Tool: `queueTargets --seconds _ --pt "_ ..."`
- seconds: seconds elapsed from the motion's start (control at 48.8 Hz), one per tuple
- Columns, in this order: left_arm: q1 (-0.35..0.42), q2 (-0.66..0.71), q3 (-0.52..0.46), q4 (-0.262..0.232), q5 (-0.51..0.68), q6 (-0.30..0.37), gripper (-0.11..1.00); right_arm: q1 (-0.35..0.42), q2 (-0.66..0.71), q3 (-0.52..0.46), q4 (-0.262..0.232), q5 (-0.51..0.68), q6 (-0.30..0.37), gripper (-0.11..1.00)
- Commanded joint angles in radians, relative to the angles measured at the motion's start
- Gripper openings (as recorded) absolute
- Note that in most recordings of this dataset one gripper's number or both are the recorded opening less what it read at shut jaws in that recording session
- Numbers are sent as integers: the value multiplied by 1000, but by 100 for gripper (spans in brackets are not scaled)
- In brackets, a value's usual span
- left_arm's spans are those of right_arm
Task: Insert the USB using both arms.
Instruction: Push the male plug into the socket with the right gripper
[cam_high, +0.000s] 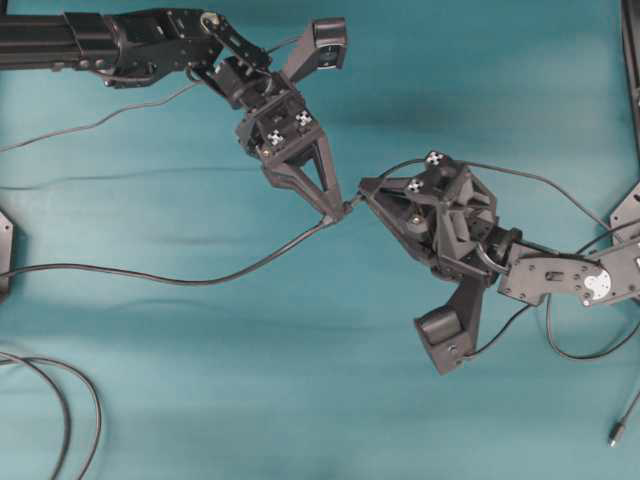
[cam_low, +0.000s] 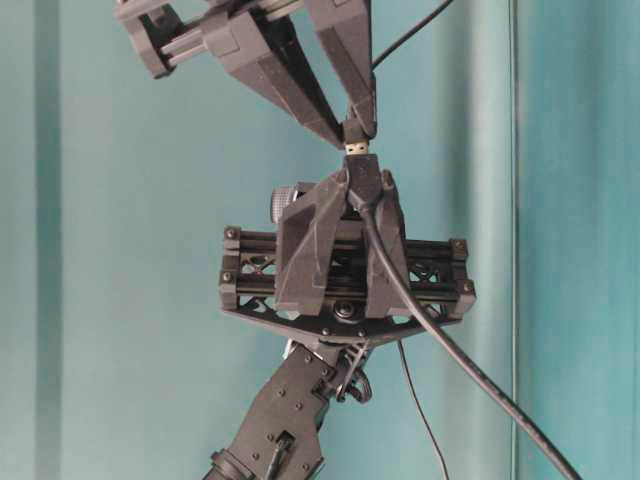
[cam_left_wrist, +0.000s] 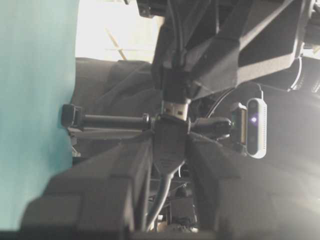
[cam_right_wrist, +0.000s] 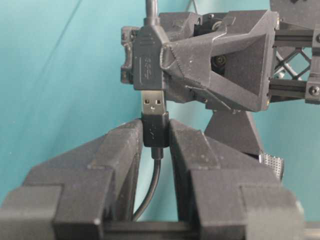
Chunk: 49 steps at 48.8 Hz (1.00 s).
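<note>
My right gripper is shut on the dark body of the USB. Its silvery tip points at the all-dark connector held in my left gripper, which is shut on it. The metal tip touches the connector's mouth in line with it, and most of the metal still shows. Overhead, the left gripper and right gripper meet tip to tip above mid-table. At table level the USB hangs from the right gripper above the connector. A thin cable trails right.
The connector's thicker cable runs left across the teal table. Looped dark cables lie at the front left. Another loose cable end lies at the front right, below the right arm's base.
</note>
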Motion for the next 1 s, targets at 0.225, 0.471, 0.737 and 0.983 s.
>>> queueTargets --seconds 0.225,0.471,0.737,0.983 --pt "44 -26 -25 -5 -29 -11 22 29 -11 -26 -2 -5 6 21" --pt "51 -31 -25 -5 -54 -17 22 43 -9 -31 9 -5 5 21" --pt "51 -32 -21 -6 -58 -26 22 48 15 -49 9 -5 5 21" --pt "57 -34 -12 -5 -77 -48 22 49 25 -60 37 -3 0 19"
